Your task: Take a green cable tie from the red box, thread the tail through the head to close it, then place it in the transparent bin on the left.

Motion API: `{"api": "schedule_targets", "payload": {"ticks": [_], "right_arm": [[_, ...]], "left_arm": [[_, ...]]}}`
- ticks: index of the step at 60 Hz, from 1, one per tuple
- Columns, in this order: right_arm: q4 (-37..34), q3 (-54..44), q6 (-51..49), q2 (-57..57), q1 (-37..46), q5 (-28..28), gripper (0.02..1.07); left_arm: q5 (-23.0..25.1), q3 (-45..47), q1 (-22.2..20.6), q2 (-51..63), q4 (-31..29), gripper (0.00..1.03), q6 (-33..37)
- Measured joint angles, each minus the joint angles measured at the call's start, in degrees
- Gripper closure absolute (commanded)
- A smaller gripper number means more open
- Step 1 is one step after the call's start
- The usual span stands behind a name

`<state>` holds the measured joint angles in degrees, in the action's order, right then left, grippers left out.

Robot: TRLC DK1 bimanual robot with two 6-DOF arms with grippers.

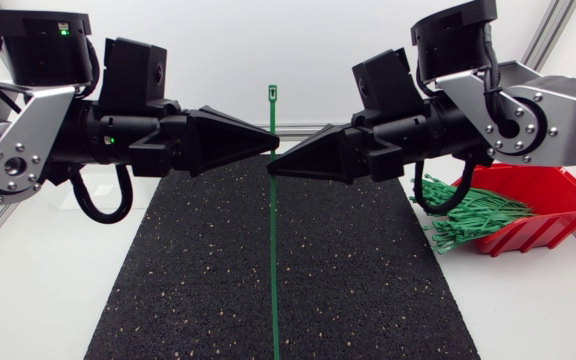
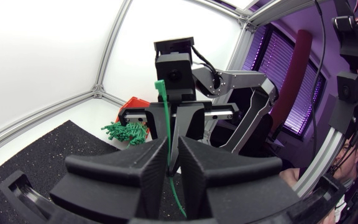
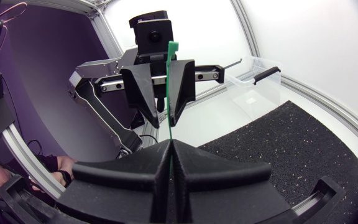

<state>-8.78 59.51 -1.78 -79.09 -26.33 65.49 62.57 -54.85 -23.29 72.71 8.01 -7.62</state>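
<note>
A green cable tie [image 1: 273, 250] hangs straight and upright over the mat, its head [image 1: 272, 93] on top and its tail reaching down toward the front edge. My right gripper [image 1: 272, 168] comes in from the right and is shut on the tie [image 3: 169, 81], which rises from between its closed fingers. My left gripper [image 1: 274, 143] meets it tip to tip just above. Its fingers stand slightly apart with the tie [image 2: 165, 118] running between them. The red box [image 1: 558, 200] at the right holds several more green ties [image 1: 468, 215]. The transparent bin [image 3: 257, 84] shows beyond the mat in the right wrist view.
A black speckled mat [image 1: 368, 300] covers the middle of the white table. Both arms span the table's rear half at about the same height. The red box [image 2: 138, 102] with its ties [image 2: 126, 132] lies behind the right gripper in the left wrist view.
</note>
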Motion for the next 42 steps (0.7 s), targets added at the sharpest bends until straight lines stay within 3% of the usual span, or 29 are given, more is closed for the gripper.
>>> {"api": "schedule_targets", "payload": {"ticks": [4,32,42], "right_arm": [[0.0,-0.4,0.0,0.0,0.0,-0.2,1.01],[0.0,-1.6,0.0,0.0,-1.0,-0.4,1.01],[0.0,-1.6,0.0,0.0,-1.0,-0.4,1.01]], "left_arm": [[0.0,-0.1,0.0,0.0,0.1,0.66,-0.1],[0.0,-2.6,1.5,1.5,0.9,0.66,-0.3],[0.0,-2.6,1.9,2.7,0.9,0.76,-0.3]]}}
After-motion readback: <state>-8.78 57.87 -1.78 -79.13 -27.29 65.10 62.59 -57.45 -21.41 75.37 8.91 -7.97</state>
